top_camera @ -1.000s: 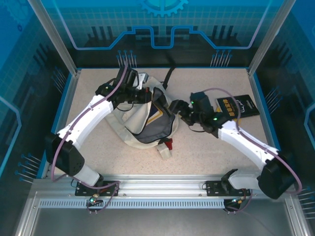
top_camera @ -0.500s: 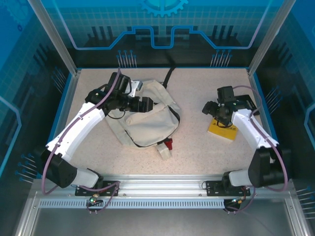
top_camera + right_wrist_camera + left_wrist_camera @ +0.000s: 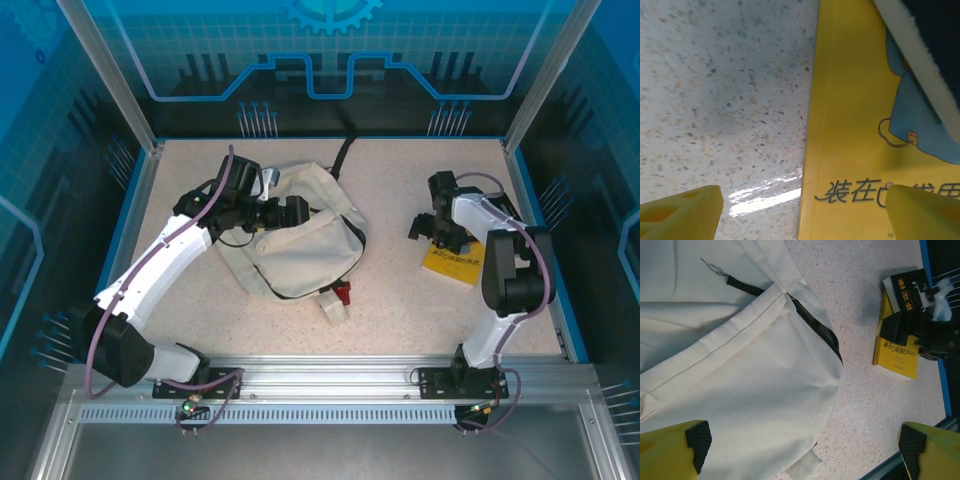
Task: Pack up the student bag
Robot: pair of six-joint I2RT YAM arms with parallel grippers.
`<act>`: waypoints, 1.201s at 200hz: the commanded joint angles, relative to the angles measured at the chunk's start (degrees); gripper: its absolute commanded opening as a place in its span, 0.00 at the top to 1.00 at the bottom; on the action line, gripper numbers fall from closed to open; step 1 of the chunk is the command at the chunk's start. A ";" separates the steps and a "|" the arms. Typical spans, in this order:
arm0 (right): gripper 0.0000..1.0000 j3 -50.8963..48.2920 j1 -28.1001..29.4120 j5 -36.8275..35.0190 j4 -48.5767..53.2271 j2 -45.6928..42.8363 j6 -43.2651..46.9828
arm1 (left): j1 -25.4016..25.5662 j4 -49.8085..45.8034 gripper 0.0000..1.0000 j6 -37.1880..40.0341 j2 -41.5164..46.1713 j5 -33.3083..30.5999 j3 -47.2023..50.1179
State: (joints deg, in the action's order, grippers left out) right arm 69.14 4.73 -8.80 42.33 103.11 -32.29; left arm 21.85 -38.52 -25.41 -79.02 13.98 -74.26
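Cream student bag on speckled table

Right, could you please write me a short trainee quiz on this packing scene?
1. True or false: the yellow book lies inside the backpack.
2. What partly overlaps the yellow book? A) a dark book B) a pencil case C) a bottle
3. Fill in: the left end effector above the backpack is ____.
Key: 1 false, it lies on the table; 2 A; 3 open.
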 commanded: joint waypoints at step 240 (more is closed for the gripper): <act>0.20 -10.46 -12.17 18.66 -1.70 -15.33 0.82 | 0.18 5.83 0.01 -4.35 -4.74 8.11 0.10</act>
State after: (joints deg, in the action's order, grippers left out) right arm 61.43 0.78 0.51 44.53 90.15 -31.51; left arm 21.91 -33.87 -28.64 -83.05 19.64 -74.17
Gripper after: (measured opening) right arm 0.802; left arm 0.986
